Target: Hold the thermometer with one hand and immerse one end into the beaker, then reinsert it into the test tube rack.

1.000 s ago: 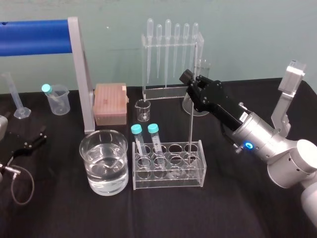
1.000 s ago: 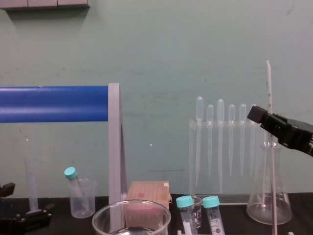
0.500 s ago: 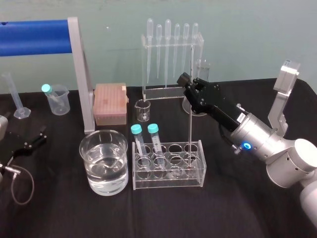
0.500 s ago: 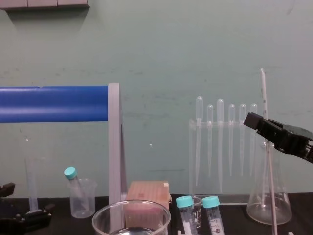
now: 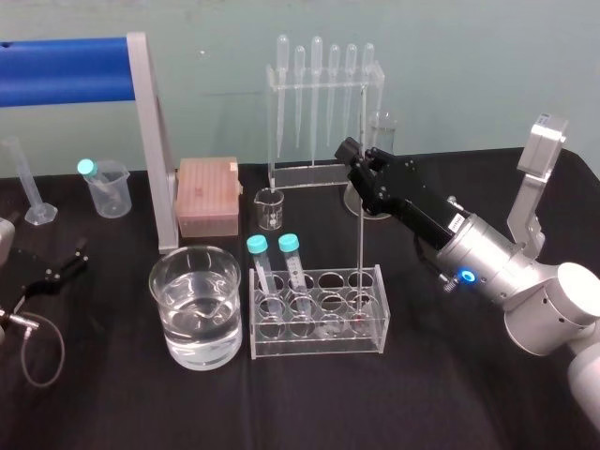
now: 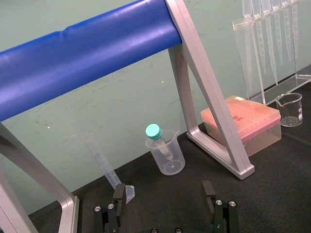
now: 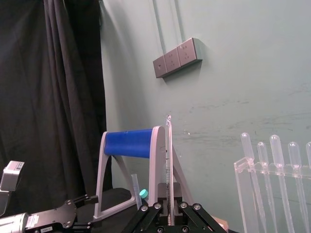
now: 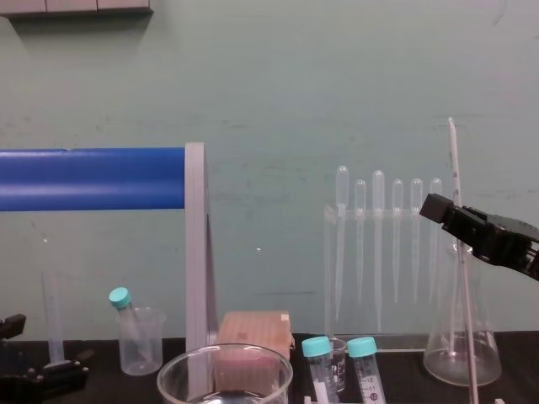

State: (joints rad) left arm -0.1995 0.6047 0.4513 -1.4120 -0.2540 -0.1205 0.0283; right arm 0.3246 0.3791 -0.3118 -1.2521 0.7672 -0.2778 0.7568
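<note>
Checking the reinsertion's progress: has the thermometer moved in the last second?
Yes. Held in the right gripper, the thermometer has sunk: in the chest view its top stands lower and farther left against the pipettes.

The worktop's (image 5: 450,394) front edge and front-right corner lie open; the beaker (image 5: 197,305) and test tube rack (image 5: 319,323) block its middle, with the pipette stand (image 5: 323,122) behind.

Right gripper (image 5: 357,161) reaches in from the right, raised, angled forward-left, pinching the thermometer (image 5: 361,239); left gripper (image 6: 164,196) parked low at far left, fingers spread.
</note>
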